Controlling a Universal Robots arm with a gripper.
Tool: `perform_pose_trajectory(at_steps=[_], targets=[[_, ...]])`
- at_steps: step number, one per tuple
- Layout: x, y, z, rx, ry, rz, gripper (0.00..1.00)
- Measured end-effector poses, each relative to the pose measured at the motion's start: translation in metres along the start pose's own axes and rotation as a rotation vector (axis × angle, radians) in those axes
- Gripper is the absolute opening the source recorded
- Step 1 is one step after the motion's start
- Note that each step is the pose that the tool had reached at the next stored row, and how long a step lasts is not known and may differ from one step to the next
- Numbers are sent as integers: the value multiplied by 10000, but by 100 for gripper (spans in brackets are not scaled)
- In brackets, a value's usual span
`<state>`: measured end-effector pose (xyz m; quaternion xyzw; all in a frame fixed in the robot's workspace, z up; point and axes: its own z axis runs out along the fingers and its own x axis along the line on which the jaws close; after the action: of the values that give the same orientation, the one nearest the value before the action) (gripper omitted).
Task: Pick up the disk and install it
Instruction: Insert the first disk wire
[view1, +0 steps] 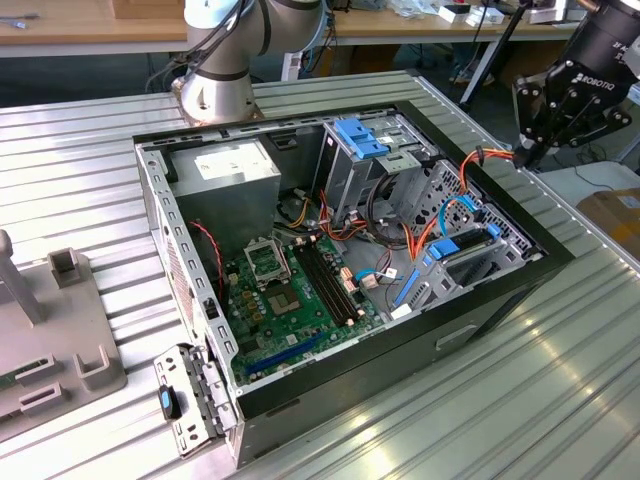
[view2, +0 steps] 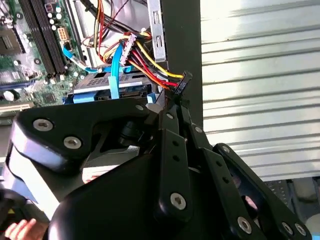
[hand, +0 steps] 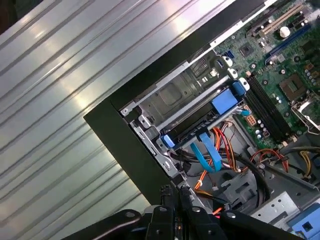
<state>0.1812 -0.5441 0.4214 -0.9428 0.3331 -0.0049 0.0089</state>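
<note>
The gripper (view1: 527, 152) is hanging just outside the open computer case (view1: 500, 300), above its wall on the exterior view's right. Its black fingers (view2: 170, 145) are lying pressed together, and their tips are pinching a black cable connector (view2: 183, 82). A bundle of red, orange and yellow wires (view2: 150, 67) is stretching from that connector over the case's rim and down into the case. In the first wrist view the fingertips are meeting at the case's dark edge, with the wires running past them.

The disk (hand: 200, 122) is sitting inside the case, in the bay at the corner nearest the gripper. Its bright blue carrier rail (hand: 225, 100) is framing it. A flat blue data cable (hand: 206, 152) is hanging from the disk's edge toward the middle of the case.

Deeper inside the case, the green motherboard (view1: 290, 290) is covering the floor. The metal drive cage (view1: 365, 140) with its blue top is standing against the far wall. The grey power-supply box (view1: 225, 170) is occupying the far corner on the exterior view's left.

The case is resting on a ribbed metal table (view1: 540, 400). The arm's base (view1: 215, 90) is standing just behind the case.
</note>
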Motion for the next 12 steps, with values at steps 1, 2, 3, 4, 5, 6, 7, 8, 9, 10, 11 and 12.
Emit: perform_pose_trajectory(at_steps=[1, 2, 3, 4, 5, 6, 7, 8, 9, 10, 11, 12], targets=[[0, 0, 2, -1, 8, 404, 16], [0, 0, 3, -2, 14, 686, 16], [0, 0, 4, -3, 18, 893, 16], [0, 0, 5, -3, 21, 1065, 16], [0, 0, 7, -5, 28, 1425, 16], [0, 0, 9, -6, 36, 1802, 16], [0, 0, 9, -7, 39, 1993, 16], [0, 0, 10, -8, 44, 2201, 16], [0, 0, 11, -8, 47, 2363, 16], [0, 0, 12, -9, 50, 2531, 16], [0, 0, 13, -9, 56, 2856, 16], [0, 0, 13, -10, 61, 3054, 16]])
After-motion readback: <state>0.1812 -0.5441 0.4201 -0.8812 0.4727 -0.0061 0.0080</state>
